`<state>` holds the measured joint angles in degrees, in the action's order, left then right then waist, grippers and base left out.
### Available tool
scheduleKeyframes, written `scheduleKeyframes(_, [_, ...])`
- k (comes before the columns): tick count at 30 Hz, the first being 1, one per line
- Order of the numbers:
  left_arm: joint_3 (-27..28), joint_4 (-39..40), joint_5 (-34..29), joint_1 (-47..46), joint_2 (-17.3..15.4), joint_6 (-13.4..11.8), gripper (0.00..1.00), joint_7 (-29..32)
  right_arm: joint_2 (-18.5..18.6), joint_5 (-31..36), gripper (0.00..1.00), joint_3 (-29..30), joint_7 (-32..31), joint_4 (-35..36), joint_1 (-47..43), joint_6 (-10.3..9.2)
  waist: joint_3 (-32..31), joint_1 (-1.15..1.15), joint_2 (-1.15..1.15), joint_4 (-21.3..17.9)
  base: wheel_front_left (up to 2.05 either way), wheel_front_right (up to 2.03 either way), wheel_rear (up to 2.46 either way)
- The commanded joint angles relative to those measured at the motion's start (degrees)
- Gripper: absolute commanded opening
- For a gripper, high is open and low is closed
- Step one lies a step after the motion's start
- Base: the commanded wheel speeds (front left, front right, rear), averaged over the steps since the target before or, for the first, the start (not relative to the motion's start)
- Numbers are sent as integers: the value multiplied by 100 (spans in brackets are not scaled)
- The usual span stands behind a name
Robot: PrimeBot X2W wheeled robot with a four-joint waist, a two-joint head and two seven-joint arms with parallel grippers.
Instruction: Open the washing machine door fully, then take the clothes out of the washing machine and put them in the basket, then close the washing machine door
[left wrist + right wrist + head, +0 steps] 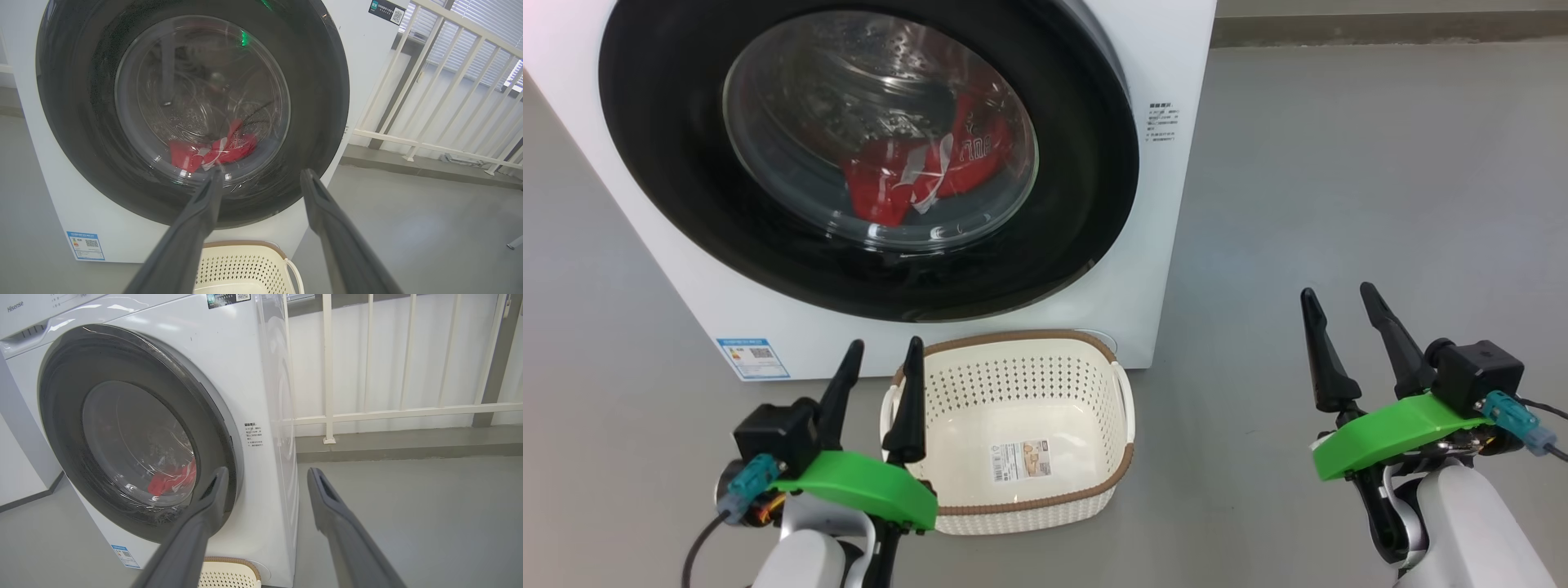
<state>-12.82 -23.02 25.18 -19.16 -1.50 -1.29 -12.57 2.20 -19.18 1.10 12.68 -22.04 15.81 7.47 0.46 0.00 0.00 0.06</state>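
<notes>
With my left gripper (884, 343) and right gripper (1338, 290) spread and empty, I must first pull open the shut round glossy black door (670, 163).

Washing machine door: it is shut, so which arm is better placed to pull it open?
Probably the right. The right gripper has open fingers pointing just past the right rim of the washing machine door, an edge to hook. The left gripper, also open, is by the basket, facing the glass window.

fingers (1327, 359): long, black, tapered | wrist plates (1380, 433): bright green | forearms (1470, 523): white | camera blocks (1478, 371): black | connectors (1507, 412): teal
</notes>
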Motion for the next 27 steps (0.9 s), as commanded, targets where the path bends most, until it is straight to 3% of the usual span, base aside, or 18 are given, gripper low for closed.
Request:
scheduleKeyframes(1, [122,120,-193,-319,-129,-84,100,-100,55,224,100,-137,90,94,297,2,2,0,0,1,0,0,0])
scheduleKeyframes(9, [60,60,-709,-487,-138,-182,100,-242,68,761,100,-161,231,-74,495,2,54,0,0,-1,0,0,0])
scheduleKeyframes(27, [107,-8,-706,-518,-138,-204,100,-242,68,746,100,-147,231,-128,543,2,62,0,0,-8,0,0,0])
